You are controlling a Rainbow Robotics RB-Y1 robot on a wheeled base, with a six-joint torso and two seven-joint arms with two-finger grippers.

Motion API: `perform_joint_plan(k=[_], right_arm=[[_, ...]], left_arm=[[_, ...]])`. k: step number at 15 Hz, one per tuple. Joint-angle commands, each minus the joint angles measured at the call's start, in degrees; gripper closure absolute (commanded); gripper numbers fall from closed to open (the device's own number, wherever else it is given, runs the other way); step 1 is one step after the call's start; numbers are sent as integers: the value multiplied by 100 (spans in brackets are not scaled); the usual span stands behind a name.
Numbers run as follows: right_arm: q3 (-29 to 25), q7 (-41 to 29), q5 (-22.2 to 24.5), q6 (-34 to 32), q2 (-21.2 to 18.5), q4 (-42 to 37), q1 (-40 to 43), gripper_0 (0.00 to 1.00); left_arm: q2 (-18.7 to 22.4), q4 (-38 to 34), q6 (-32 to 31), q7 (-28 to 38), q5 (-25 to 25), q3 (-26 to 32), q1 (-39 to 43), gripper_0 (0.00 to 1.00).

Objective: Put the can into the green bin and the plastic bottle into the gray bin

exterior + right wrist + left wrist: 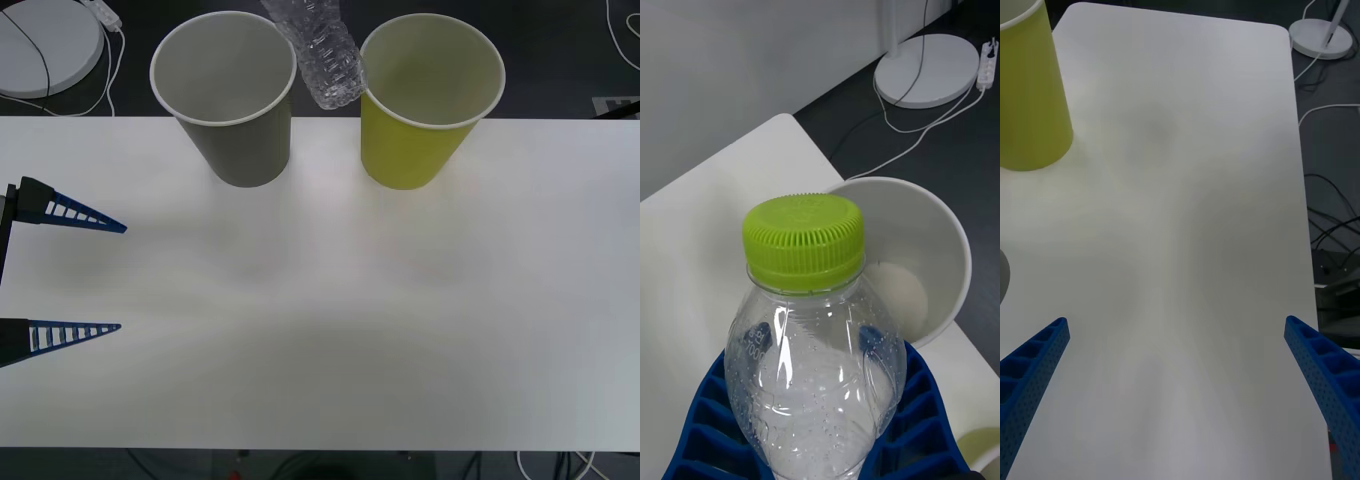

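Observation:
The gray bin [235, 90] and the green bin [425, 95] stand upright side by side at the table's far edge. Between their rims hangs the plastic bottle [325, 50], clear and crinkled. In the right wrist view my right gripper [816, 450] is shut on the plastic bottle [816, 375], blue fingers [700, 420] on both sides, with its yellow-green cap [803, 244] pointing over the gray bin's [940, 247] open mouth. My left gripper [122, 278] stands open at the table's left side, its fingers [1030, 367] wide apart over bare tabletop. The can is out of view.
The white table [350, 330] stretches wide in front of the bins. Behind its far left corner, on the dark floor, sit a round white stand base [45, 50] and cables. The green bin [1030, 90] is far ahead of my left gripper.

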Motion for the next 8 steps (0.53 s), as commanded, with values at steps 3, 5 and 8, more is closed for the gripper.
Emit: perform_joint_plan(k=[3,5,8], right_arm=[[372,-5,69,0,676,1069,-555,100],[548,3,131,0,993,1570,-810,100],[759,3,201,0,1432,2282,-1118,100]], left_arm=[[0,0,0,0,0,0,0,0],[0,0,0,0,0,0,0,0],[0,0,0,0,0,0,0,0]])
